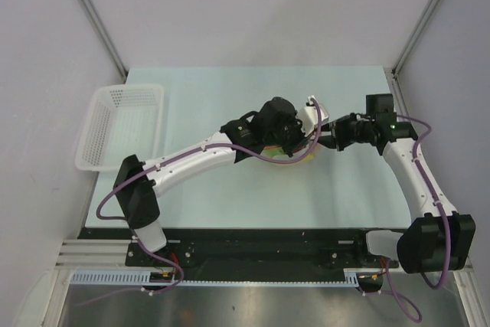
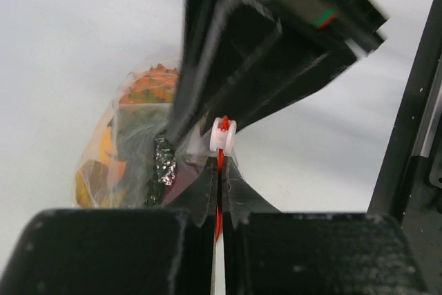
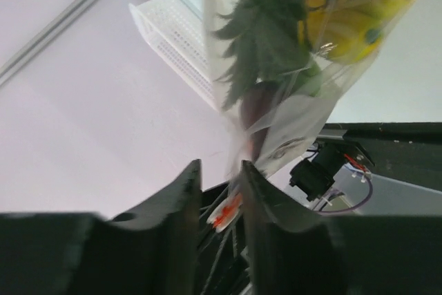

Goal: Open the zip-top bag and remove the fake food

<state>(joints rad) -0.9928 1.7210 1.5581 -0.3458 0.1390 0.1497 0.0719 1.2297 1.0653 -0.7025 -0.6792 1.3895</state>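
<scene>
Closest in, my left gripper (image 2: 219,170) is pressed together on the orange-red zip strip (image 2: 219,220) of the zip-top bag (image 2: 135,150). The bag is held between both grippers over the middle of the surface (image 1: 230,197), with the fake food (image 2: 148,91) inside. My right gripper (image 3: 221,177) stands slightly apart around the strip's white slider (image 3: 224,213). A white basket (image 1: 96,124) sits far left.
</scene>
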